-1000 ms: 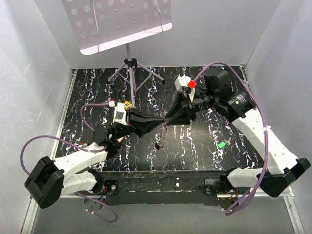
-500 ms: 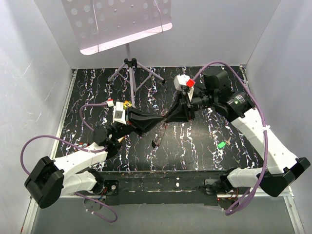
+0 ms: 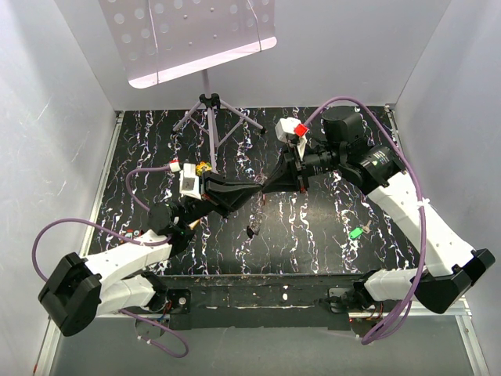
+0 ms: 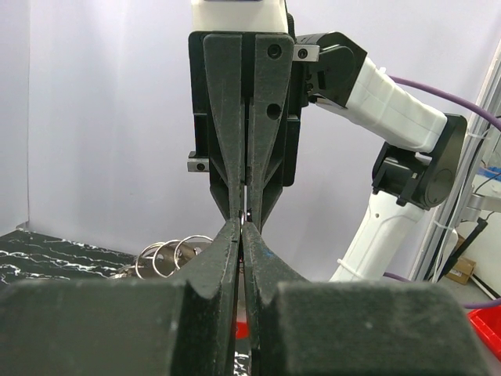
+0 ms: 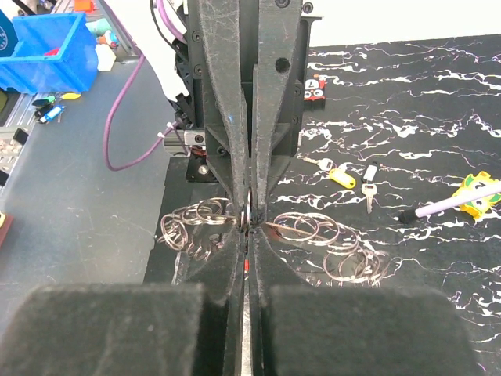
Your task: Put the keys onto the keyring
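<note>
Keyring (image 5: 247, 213), one, between left pincer (image 5: 249, 188) and right pincer (image 5: 246, 239); one green key (image 3: 356, 232)

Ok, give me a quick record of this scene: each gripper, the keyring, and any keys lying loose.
left gripper: shut, tip to tip with the right one, seemingly on the keyring too
right gripper: shut, pinching the keyring where the tips meet
keyring: linked rings, hanging to either side of the tips
loose keys: green key, yellow key and white key on the table, apart from the rings
keys on ring: cannot tell
</note>
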Robot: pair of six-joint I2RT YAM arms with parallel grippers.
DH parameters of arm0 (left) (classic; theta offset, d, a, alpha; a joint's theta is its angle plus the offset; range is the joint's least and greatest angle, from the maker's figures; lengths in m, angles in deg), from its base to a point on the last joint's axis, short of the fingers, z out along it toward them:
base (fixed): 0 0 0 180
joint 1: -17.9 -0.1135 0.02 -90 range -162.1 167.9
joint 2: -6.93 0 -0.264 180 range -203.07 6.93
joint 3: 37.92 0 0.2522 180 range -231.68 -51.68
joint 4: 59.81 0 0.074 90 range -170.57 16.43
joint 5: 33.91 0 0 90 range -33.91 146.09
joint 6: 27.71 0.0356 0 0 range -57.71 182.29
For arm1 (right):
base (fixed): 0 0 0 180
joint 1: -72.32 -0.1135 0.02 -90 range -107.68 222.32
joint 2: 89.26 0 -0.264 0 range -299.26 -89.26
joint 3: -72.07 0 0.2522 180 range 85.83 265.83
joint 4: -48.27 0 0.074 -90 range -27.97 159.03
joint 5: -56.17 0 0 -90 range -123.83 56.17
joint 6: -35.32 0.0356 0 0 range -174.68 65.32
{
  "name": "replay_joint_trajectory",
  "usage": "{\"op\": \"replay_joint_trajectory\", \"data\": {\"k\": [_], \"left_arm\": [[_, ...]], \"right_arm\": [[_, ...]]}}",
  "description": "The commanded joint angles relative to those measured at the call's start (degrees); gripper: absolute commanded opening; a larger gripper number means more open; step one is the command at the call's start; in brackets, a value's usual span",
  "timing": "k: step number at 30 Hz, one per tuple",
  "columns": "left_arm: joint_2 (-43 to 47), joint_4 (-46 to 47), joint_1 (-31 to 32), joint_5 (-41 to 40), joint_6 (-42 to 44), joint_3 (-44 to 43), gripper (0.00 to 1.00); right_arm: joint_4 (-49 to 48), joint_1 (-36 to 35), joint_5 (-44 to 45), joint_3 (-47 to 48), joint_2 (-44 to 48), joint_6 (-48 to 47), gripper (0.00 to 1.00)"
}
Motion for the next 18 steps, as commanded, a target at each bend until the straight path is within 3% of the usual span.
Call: {"op": "replay_joint_trajectory", "data": {"k": [1, 7, 12, 15, 18], "left_arm": [[1.88, 0.24, 0.42, -1.52, 0.78, 0.18, 0.0], [4.68, -6.25, 0.42, -1.08, 1.31, 0.27, 0.0], [8.55, -13.37, 0.33, 0.15, 2.97, 0.01, 0.22], [10.13, -16.98, 0.41, 0.51, 3.94, -0.08, 0.48], [11.54, -19.62, 0.33, 0.24, 4.65, -0.17, 0.58]], "right_arm": [[-2.31, -0.39, -1.06, 1.85, 0.26, 1.76, 0.01], [-0.47, -0.03, -1.68, 0.28, 1.49, 0.1, 0.01], [0.5, 0.49, -1.41, -1.13, 2.37, -0.61, 0.01], [0.68, 0.49, -1.5, -1.57, 2.46, -0.79, 0.01], [1.29, 0.49, -1.5, -1.57, 2.54, -1.49, 0.01]]}}
